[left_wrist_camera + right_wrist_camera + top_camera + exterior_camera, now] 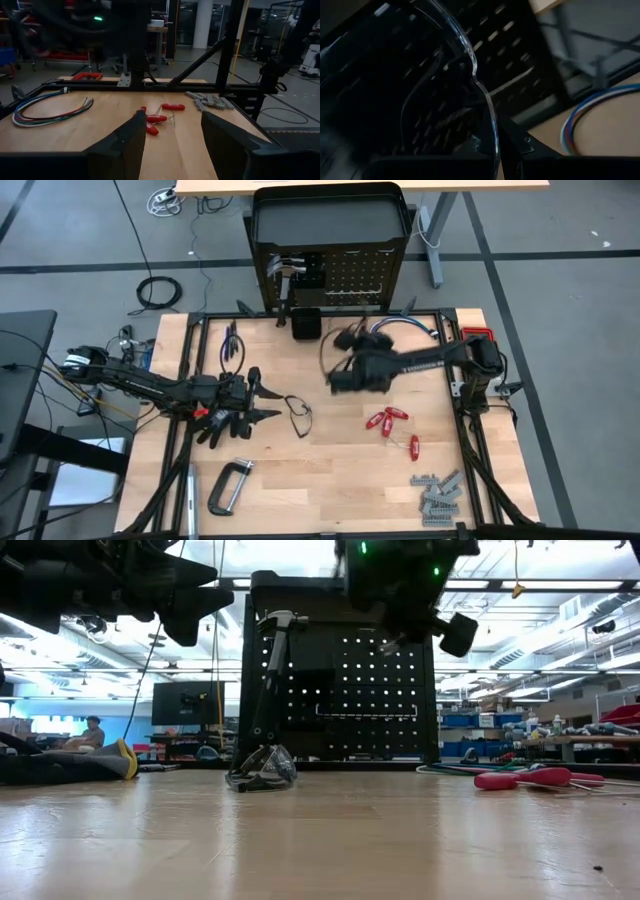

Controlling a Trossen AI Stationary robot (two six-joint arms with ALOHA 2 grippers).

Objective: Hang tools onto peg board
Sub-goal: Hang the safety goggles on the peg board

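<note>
My right gripper (495,160) is in the air over the far middle of the table (345,370), shut on a pair of clear-lensed glasses (470,60), just in front of the peg board (345,280). A hammer (278,630) hangs by its head from the peg board's upper left. A second pair of thin black-framed glasses (298,415) lies on the table. Beside it my left gripper (268,398) stands open and level above the table, nothing between its fingers (125,145). Red-handled drivers (388,420), a C-clamp (228,485) and grey metal pieces (437,495) lie on the table. My right gripper pinches the glasses between its two fingers at the clear lens's lower edge (492,142). The lens rises out of the fingers (530,145) toward the peg board. The glasses are lifted clear of the table. The fingers hide the exact spot of the hold.
A small black box (306,323) stands at the peg board's foot. A bundle of blue-white cables (410,328) lies at the far right. A black glove (222,420) lies under the left arm. A black frame (190,380) rims the table.
</note>
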